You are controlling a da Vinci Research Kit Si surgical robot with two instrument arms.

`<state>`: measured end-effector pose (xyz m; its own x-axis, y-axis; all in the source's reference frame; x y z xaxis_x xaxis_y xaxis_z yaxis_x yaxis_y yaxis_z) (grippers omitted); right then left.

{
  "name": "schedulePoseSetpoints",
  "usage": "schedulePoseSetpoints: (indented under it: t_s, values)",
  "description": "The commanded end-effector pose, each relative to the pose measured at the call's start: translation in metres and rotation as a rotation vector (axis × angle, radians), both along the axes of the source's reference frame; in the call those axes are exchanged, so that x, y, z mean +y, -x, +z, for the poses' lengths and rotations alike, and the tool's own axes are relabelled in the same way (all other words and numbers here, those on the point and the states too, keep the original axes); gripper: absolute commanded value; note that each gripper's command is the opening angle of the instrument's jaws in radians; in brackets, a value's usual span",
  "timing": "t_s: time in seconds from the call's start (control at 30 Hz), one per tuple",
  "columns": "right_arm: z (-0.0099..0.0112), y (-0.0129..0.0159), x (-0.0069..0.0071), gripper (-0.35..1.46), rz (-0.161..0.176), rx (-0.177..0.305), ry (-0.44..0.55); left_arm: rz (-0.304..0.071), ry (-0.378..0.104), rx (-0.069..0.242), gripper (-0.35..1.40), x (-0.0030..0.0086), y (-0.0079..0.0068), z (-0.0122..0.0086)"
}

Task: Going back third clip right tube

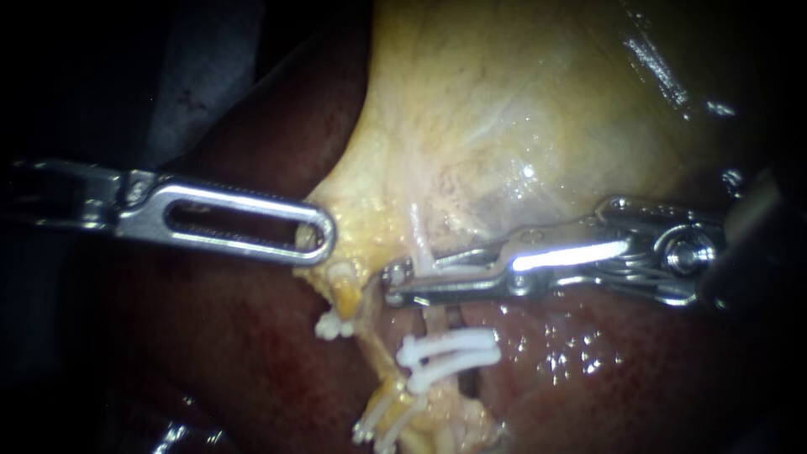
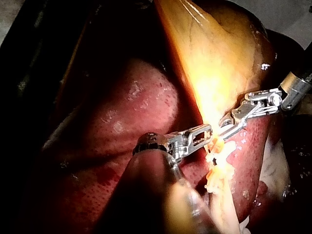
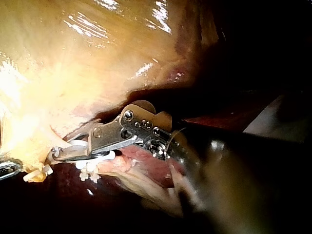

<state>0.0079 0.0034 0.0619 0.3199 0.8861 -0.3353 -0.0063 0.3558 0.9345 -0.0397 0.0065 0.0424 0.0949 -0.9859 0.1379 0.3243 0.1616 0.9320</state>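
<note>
Left instrument (image 1: 313,242): my jaws clamped on gallbladder (image 1: 504,109) edge, beside left tube; right instrument (image 1: 395,282): jaws slightly parted astride right tube's clip (image 1: 445,269).

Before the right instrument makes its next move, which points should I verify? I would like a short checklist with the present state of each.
1. Left instrument jaws shut on the gallbladder edge: ok.
2. Two clips across the right tube, under the right instrument: ok.
3. Third clip seated on that tube: cannot tell, the instrument's tip hides it.
4. Right instrument's tip away from the tube: not ok, it lies across it.
5. Both tips inside the endoscope view: ok.
</note>
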Motion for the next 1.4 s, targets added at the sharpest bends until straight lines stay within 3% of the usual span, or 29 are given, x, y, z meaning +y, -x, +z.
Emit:
schedulePoseSetpoints:
  t_s: [0.03,0.27,0.4,0.5,0.63,1.1,1.4]
  values:
    - [0.0000,0.0000,0.0000,-0.35,0.001,0.000,0.000,0.000,0.000,0.000,-0.35,0.0000,0.0000,0.0000]
    - [0.0000,0.0000,0.0000,-0.32,0.001,0.000,0.000,0.000,0.000,0.000,-0.35,0.0000,0.0000,0.0000]
    - [0.0000,-0.0001,-0.0001,0.09,-0.001,0.001,0.006,0.000,0.000,0.000,-0.35,0.0000,0.0000,0.0000]
    - [0.0001,-0.0003,-0.0002,0.36,-0.012,0.017,0.075,0.000,0.000,0.000,-0.35,0.0000,0.0000,0.0000]
    - [0.0002,-0.0008,-0.0002,0.47,-0.021,0.040,0.160,0.000,0.000,0.000,-0.35,0.0000,0.0000,0.0000]
    - [0.0008,-0.0019,0.0003,0.57,-0.049,0.093,0.369,0.000,0.000,0.000,-0.35,0.0000,0.0000,0.0000]
    - [0.0014,-0.0025,-0.0003,0.59,-0.063,0.102,0.377,0.000,0.000,0.000,-0.35,0.0000,0.0000,0.0000]
